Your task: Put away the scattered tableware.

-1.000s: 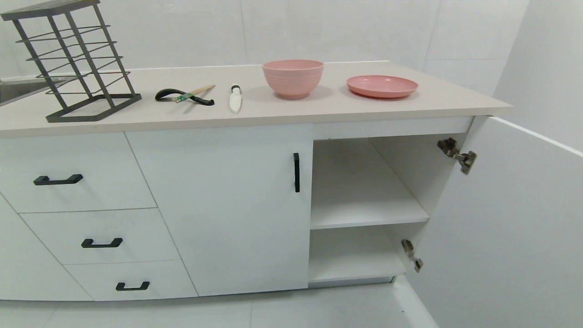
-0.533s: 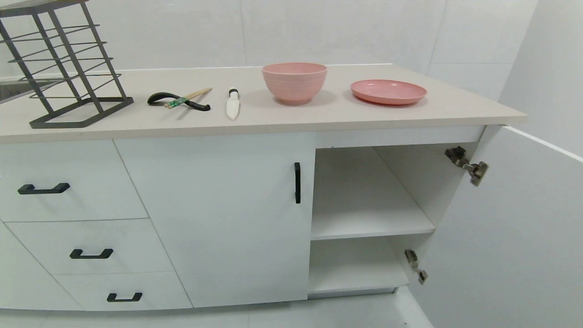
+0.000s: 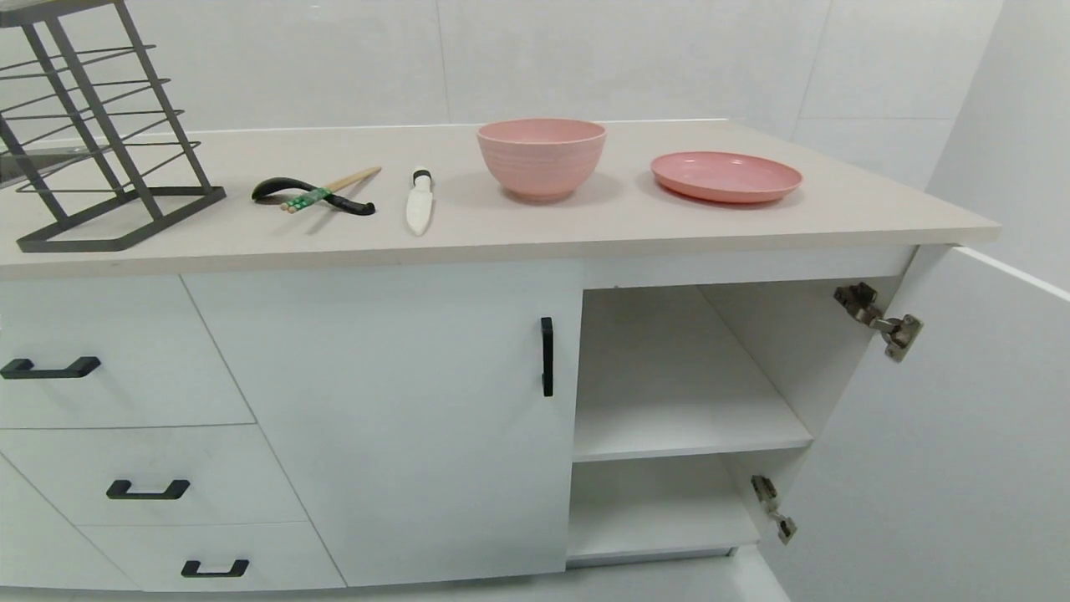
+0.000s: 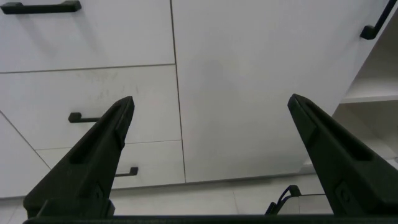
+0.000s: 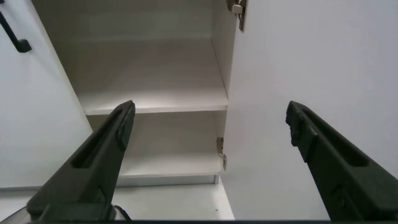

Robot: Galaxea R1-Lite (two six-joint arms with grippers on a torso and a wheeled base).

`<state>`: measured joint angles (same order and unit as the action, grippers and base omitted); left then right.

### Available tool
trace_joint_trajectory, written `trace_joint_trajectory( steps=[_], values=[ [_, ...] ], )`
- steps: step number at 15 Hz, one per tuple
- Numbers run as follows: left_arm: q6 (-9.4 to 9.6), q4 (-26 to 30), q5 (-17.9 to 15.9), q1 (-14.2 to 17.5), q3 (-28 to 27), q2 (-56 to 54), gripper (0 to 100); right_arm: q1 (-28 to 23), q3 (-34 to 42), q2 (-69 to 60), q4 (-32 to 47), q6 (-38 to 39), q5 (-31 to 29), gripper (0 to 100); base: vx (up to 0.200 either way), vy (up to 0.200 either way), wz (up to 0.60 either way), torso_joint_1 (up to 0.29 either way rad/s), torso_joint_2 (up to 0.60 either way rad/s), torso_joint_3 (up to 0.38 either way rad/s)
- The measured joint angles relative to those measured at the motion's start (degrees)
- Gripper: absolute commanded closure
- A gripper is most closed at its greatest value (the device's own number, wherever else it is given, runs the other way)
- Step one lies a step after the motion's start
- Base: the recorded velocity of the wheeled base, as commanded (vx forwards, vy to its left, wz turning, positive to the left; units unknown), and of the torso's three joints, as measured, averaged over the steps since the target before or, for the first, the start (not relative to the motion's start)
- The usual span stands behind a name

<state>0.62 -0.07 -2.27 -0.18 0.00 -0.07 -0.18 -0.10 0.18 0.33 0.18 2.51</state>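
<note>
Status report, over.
Left tool open, right tool open, both empty. Pink bowl, pink plate on countertop. Cabinet door open, nothing in the way.

The left gripper (image 4: 211, 99) has two long black fingers (image 4: 93, 162), thin at the tips. The right gripper (image 5: 209, 106) looks the same. A black cable (image 4: 281, 198) loops by the left one.

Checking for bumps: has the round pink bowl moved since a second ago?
No. The pink bowl keeps its place beside the flat pink plate; the camera shifted.
</note>
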Motion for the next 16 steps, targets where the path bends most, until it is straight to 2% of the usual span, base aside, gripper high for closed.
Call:
trace_joint_trajectory(
  steps=[7, 11, 16],
  values=[
    [-0.09, 0.0, 0.0, 0.0, 0.0, 0.0, 0, 0.0, 0.0, 0.0, 0.0, -0.2, 0.0, 0, 0.0, 0.0, 0.0, 0.009, -0.02, -0.005],
    [-0.05, 0.0, 0.0, 0.0, 0.0, 0.0, 0, 0.0, 0.0, 0.0, 0.0, -0.1, -0.1, 0, 0.0, 0.0, 0.0, 0.203, -0.11, -0.095],
    [-0.09, -0.1, 0.0, 0.0, 0.0, 0.0, 0, 0.0, 0.0, 0.0, -0.1, 0.0, -0.1, 0, 0.0, 0.0, 0.0, 0.208, -0.53, -0.198]
  ],
)
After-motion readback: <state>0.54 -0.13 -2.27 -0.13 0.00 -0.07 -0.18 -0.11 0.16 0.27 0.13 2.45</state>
